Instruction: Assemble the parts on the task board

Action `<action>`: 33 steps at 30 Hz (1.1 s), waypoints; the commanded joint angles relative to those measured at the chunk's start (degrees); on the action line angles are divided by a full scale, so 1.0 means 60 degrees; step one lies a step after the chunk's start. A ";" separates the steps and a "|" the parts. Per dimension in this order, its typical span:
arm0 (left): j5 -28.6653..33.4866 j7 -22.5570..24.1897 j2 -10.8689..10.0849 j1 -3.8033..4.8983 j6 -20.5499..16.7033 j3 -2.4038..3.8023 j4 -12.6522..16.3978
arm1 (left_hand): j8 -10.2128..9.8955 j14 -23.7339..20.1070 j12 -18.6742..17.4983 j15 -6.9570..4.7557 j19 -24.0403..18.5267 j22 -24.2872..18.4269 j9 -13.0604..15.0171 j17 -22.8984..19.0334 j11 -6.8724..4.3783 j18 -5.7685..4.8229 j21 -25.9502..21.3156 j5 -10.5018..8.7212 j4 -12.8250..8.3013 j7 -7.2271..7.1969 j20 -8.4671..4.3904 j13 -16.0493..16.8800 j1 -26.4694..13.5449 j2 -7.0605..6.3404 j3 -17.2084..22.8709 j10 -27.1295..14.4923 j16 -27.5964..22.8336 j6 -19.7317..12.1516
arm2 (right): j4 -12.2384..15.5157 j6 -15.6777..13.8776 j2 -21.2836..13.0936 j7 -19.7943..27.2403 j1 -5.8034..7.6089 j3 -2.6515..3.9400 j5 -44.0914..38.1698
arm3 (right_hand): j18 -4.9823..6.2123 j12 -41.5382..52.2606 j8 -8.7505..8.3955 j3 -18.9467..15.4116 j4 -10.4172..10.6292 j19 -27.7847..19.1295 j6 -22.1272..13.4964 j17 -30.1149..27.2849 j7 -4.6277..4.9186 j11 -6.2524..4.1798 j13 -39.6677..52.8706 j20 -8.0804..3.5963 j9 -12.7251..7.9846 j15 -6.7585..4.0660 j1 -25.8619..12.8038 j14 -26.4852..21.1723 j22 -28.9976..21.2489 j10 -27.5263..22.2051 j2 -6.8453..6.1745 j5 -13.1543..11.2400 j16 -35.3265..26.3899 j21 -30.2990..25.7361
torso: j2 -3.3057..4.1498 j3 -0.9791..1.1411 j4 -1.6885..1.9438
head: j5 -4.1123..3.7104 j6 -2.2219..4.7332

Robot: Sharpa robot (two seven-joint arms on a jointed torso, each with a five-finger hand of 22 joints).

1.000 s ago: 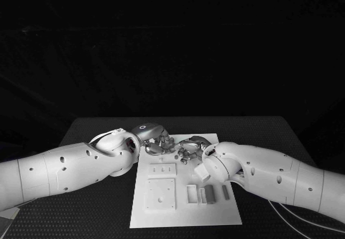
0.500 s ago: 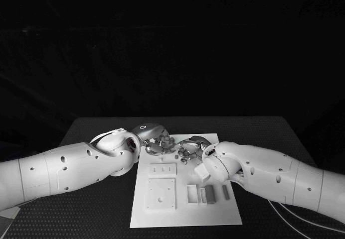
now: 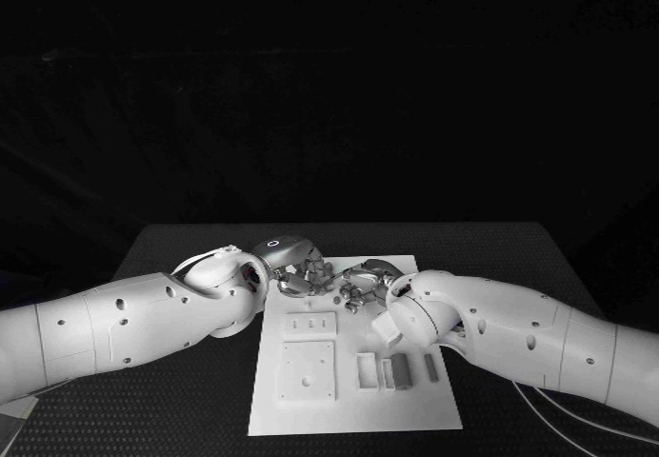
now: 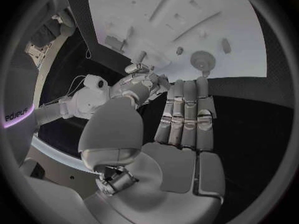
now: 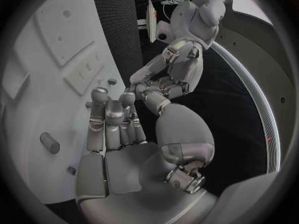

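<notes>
Hovering close together over the far end of the task board (image 3: 275, 419), left hand (image 3: 295, 271) and right hand (image 3: 364, 286) nearly fingertip to fingertip. Showing, from the left wrist, fingers (image 4: 185, 117) laid straight and side by side, nothing visibly between them and the thumb, tips reaching just over the board's edge. Showing, from the right wrist, much the same: fingers (image 5: 106, 122) extended and packed together above the white plate, palm bare, though a pinch at the very tips cannot be ruled out from here. Lying loose on the board near the right hand's fingers, a small grey cylinder (image 5: 50, 143), apparently not seated in anything. Sitting close beyond the left fingertips, a round toothed part (image 4: 202, 60), gear-like, with a few small pegs nearby. Resting nearer the robot, a square plate with holes (image 3: 307, 369), a slotted block (image 3: 310, 325), and a row of white trays and grey pieces (image 3: 398, 369) by the board's right edge. Judging progress: early to middling, with several parts apparently still unmounted and the far-end pieces the ones in hand. Leaving plenty to do, most likely picking up a loose part and seating it.
</notes>
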 commanded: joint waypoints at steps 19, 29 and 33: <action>0.0961 0.0264 -0.0119 0.0043 -0.0264 0.0025 0.0011 | -0.0426 0.0054 -0.0555 -0.0010 0.0144 -0.0005 -0.0361 -0.0102 0.0221 -0.0021 -0.0274 0.0083 0.0207 0.0536 0.0000 -0.0335 -0.0339 -0.1271 -0.0264 -0.0245 0.0041 -0.1111 | -0.0056 0.0349 -0.0252 0.0467 -0.0065 -0.0016 -0.0391 | 0.0217 0.0075 0.0146 0.0075 -0.0026 -0.0051 0.0305 0.0030 0.0108 -0.0100 -0.0013 -0.0009 0.0161 -0.0155 0.0273 -0.0022 0.0191 0.0016 0.0055 0.0032 0.0085 0.0096 | 0.0002 0.0009 -0.0001 | 0.0022 -0.0014; 0.2941 0.0304 -0.0316 0.0048 0.0375 0.0024 -0.0160 | -0.0424 -0.0073 -0.0707 0.0042 0.0071 -0.0049 -0.0368 -0.0132 0.0300 -0.0016 -0.0422 0.0028 0.0393 0.0608 0.0046 -0.0401 -0.0629 -0.1344 -0.0552 -0.0394 -0.0009 -0.1327 | -0.0079 0.0709 -0.0378 0.0553 -0.0065 -0.0016 -0.0827 | 0.0217 0.0076 0.0152 0.0070 -0.0024 -0.0053 0.0308 0.0031 0.0106 -0.0102 -0.0014 -0.0009 0.0173 -0.0158 0.0274 -0.0023 0.0191 0.0016 0.0050 0.0032 0.0087 0.0100 | -0.0001 0.0010 -0.0013 | -0.0001 -0.0016; 0.5231 0.0517 -0.0351 0.0107 0.0911 0.0022 -0.0397 | -0.0299 -0.0139 -0.0760 0.0074 0.0030 -0.0047 -0.0329 -0.0132 0.0326 -0.0007 -0.0497 0.0047 0.0493 0.0550 0.0079 -0.0424 -0.0681 -0.0826 -0.0650 -0.0430 -0.0004 -0.1234 | -0.0064 0.1182 -0.0499 0.0835 -0.0064 -0.0015 -0.1825 | 0.0217 0.0076 0.0153 0.0068 -0.0024 -0.0053 0.0307 0.0031 0.0105 -0.0103 -0.0014 -0.0008 0.0178 -0.0160 0.0274 -0.0024 0.0191 0.0016 0.0049 0.0032 0.0087 0.0102 | -0.0002 0.0011 -0.0010 | -0.0024 -0.0010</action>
